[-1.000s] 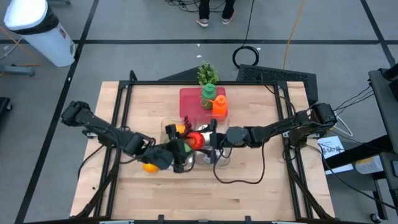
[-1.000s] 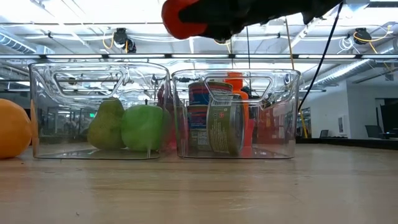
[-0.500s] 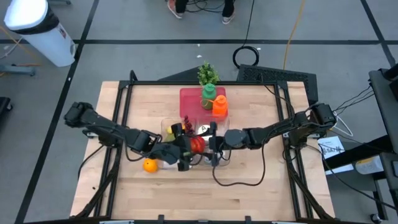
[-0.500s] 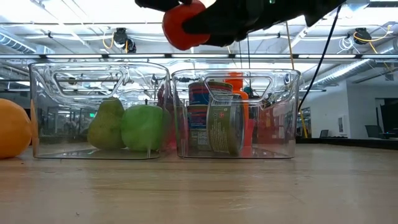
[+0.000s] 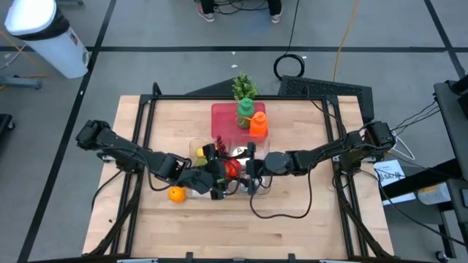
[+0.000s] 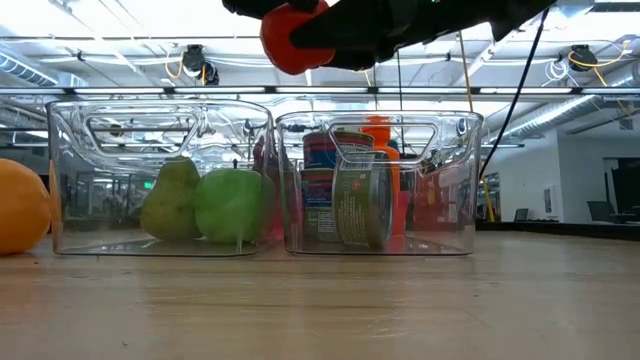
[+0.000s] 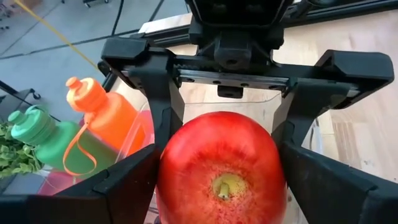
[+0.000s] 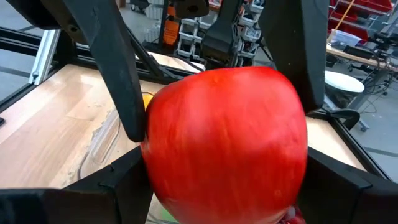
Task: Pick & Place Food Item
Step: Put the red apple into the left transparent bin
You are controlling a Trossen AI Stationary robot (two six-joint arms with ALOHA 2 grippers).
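While the left gripper (image 5: pixel 217 177) meets it with fingers spread beside the red apple (image 5: pixel 231 167), the right gripper (image 5: pixel 246 169) has fingers clamped on that apple, held above the clear bins (image 6: pixel 270 180).

An industrial lab: taped concrete floor (image 5: pixel 146 29), exposed ceiling ducts (image 6: pixel 560 105), cables (image 5: pixel 292 66), framed wooden worktop (image 5: pixel 307 146).

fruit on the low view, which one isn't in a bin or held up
The orange. It sits on the table left of the left bin, while the pear and green apple lie inside that bin and the red apple is up between the grippers.
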